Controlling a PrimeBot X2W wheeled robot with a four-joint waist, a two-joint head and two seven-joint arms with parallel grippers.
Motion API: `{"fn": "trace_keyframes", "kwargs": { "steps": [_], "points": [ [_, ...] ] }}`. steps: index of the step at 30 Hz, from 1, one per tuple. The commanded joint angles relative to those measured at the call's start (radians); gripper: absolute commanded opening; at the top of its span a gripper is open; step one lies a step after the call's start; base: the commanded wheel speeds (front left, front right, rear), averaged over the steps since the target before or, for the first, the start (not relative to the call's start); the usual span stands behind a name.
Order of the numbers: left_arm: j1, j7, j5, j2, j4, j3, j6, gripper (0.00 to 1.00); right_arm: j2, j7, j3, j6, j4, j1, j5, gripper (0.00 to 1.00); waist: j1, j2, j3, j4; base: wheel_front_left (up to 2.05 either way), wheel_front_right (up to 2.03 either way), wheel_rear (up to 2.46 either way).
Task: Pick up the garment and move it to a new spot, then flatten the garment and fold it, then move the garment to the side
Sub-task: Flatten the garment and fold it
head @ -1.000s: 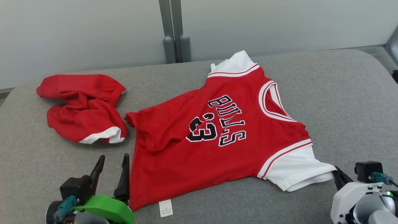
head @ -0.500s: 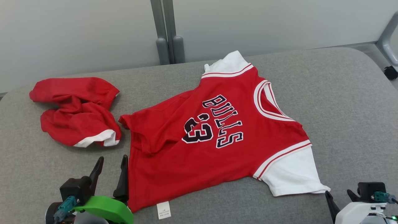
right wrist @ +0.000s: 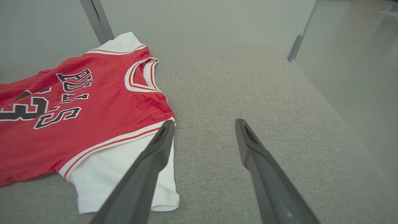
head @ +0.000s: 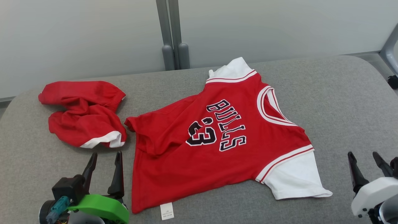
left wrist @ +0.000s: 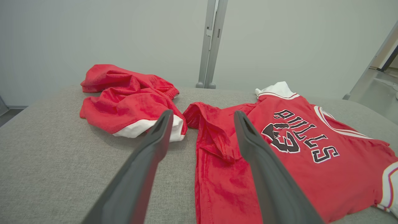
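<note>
The garment (head: pixel 217 140) is a red jersey with white sleeves and black "BULLS 23" lettering. It lies spread across the middle of the grey padded table (head: pixel 342 99), its upper left corner folded over. My left gripper (head: pixel 105 154) stands open just left of the hem, nothing between its fingers. In the left wrist view the left gripper (left wrist: pixel 202 113) frames the folded corner of the garment (left wrist: pixel 295 161). My right gripper (head: pixel 362 154) is open and empty, right of the near white sleeve. In the right wrist view the right gripper (right wrist: pixel 205 122) hangs over bare table beside the garment (right wrist: pixel 77 118).
Crumpled red shorts (head: pixel 84 115) with a white band lie at the table's left, close to the jersey's corner and also seen as red shorts (left wrist: pixel 130 99). A grey post (head: pixel 172 34) stands behind the table. The table's right edge (right wrist: pixel 342 124) drops off to the floor.
My right gripper has opened and drawn back to the right, away from the near white sleeve, which now lies flat. The head camera shifted a little. The left gripper stays open.
</note>
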Motion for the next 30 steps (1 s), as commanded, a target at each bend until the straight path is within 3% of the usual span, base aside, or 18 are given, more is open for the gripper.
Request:
{"fn": "trace_keyframes", "kwargs": {
  "steps": [1, 15, 30],
  "points": [
    [0.011, -0.010, 0.005, 0.007, -0.006, 0.005, 0.005, 1.00, 0.008, -0.029, 0.002, -0.001, -0.020, -0.024, 0.009, 1.00, 0.0000, 0.0000, -0.006, 0.001, 0.00, 0.00, 0.00],
    [0.037, -0.049, 0.062, -0.022, -0.013, 0.066, 0.014, 1.00, 0.024, -0.336, 0.141, -0.001, -0.019, -0.087, 0.126, 1.00, 0.0000, 0.0000, -0.026, 0.004, 0.00, 0.00, 0.00],
    [0.067, -0.048, 0.182, -0.099, 0.022, 0.156, -0.066, 1.00, -0.030, -0.413, 0.240, -0.001, 0.142, -0.144, 0.186, 1.00, 0.0000, 0.0000, -0.030, 0.011, 0.00, 0.00, 0.00]
  ]
}}
